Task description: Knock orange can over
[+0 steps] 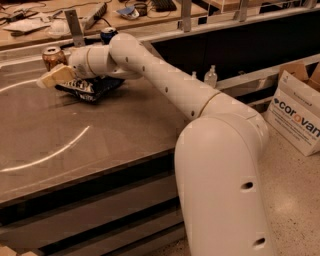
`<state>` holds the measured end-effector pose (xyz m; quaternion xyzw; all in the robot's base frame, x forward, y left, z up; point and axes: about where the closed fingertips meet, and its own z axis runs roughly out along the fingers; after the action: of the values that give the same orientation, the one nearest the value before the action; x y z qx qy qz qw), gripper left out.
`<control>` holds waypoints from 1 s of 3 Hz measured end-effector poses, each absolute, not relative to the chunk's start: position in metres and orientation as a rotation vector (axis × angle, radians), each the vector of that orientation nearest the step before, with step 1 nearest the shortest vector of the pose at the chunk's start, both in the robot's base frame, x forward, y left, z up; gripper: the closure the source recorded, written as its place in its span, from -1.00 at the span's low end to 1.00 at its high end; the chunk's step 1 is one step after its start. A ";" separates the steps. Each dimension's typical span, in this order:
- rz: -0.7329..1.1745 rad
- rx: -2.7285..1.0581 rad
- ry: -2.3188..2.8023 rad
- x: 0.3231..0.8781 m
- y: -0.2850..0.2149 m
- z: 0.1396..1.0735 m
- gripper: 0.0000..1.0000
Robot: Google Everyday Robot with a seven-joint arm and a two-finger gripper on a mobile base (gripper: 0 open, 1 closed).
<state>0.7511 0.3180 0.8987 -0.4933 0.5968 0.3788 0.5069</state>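
The orange can (53,56) stands upright at the far left of the grey table (100,140), silver top up. My gripper (50,78) reaches across the table at the end of the white arm. Its tan fingers (59,76) sit just in front of and below the can, close to it. I cannot tell whether they touch it. A dark blue can (107,34) stands behind the arm's wrist, partly hidden.
A dark blue chip bag (89,88) lies on the table under the wrist. A metal rail (186,14) runs behind the table. A cardboard box (296,114) stands on the floor at right. A clear bottle (211,76) stands beside the table's right edge.
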 end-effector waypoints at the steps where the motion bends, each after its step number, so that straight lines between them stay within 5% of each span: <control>1: 0.917 -1.204 1.420 0.759 0.324 0.890 -0.53; 3: 0.902 -1.225 1.370 0.753 0.305 0.898 0.69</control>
<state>0.7534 0.3047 0.8980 -0.5109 0.5714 0.3761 0.5205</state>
